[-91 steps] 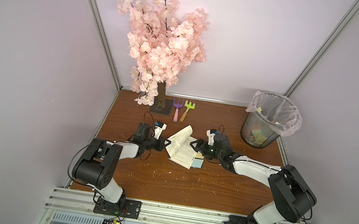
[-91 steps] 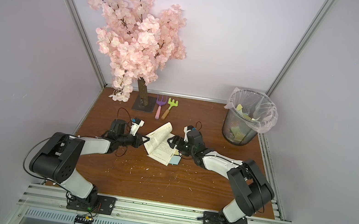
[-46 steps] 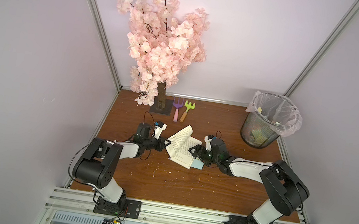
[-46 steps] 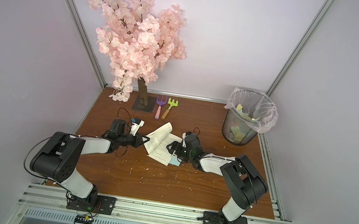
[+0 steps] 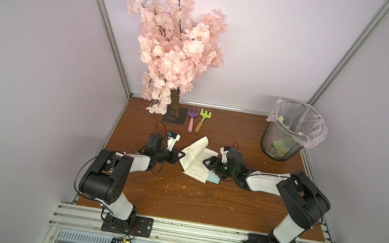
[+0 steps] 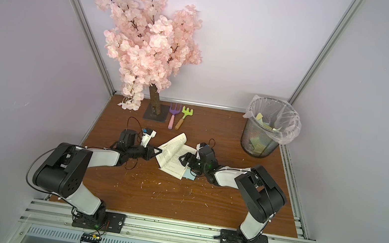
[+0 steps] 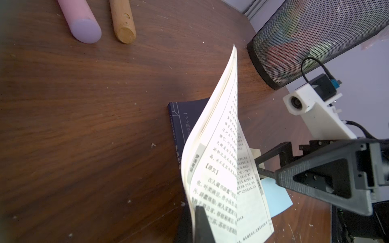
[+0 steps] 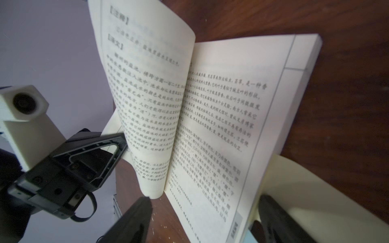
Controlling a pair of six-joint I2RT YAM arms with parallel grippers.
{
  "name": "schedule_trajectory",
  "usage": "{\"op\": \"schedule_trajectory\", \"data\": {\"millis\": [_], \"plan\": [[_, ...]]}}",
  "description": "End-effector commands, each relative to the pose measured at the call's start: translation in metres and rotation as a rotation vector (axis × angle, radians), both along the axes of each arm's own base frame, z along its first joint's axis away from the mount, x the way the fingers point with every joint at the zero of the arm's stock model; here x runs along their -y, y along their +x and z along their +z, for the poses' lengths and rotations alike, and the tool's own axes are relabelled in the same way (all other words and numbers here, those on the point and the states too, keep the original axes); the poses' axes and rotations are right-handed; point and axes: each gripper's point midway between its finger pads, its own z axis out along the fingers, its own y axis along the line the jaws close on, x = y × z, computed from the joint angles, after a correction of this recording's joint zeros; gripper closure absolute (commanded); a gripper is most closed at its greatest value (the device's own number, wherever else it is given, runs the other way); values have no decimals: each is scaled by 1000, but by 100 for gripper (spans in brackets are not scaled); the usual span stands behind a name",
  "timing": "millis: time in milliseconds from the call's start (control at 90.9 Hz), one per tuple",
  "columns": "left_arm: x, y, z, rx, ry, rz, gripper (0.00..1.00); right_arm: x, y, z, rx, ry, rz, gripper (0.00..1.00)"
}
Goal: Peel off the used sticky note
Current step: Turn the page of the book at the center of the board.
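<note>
Robot at work on a book: a pale yellow sticky note [image 8: 305, 189] juts from the outer edge of the open book [image 5: 195, 162] on the wooden table [image 5: 176, 198], with a blue note [image 5: 213, 179] tucked under the same corner. The right gripper [image 5: 207, 163], jaws wide, straddles that corner, one finger just beside the yellow note. The left gripper [image 5: 181, 154] is clamped on a raised sheaf of pages. A mesh bin [image 5: 287, 138] stands well apart.

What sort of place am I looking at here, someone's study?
Probably a robot test booth, not a real study: two arms bolted to a metal rail, plain lilac walls boxing in a wooden table, and props like a fake blossom tree.
</note>
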Motion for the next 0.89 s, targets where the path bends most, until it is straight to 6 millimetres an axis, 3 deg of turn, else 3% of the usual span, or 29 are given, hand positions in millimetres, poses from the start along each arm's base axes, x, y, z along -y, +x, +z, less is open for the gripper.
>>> {"op": "schedule_trajectory", "data": {"millis": [0,319,660,881], "plan": [[-3,-5,-12,-66,4,2,96,-21,4,26,32,102,46,19],[-2,-6,-11,-65,1,-3,96,-29,6,44,58,123,77,20],[-3,-6,-11,-66,-1,-3,96,-32,8,45,47,117,85,20],[-3,-5,-11,-66,-2,-3,96,-30,10,46,61,23,89,20]]}}
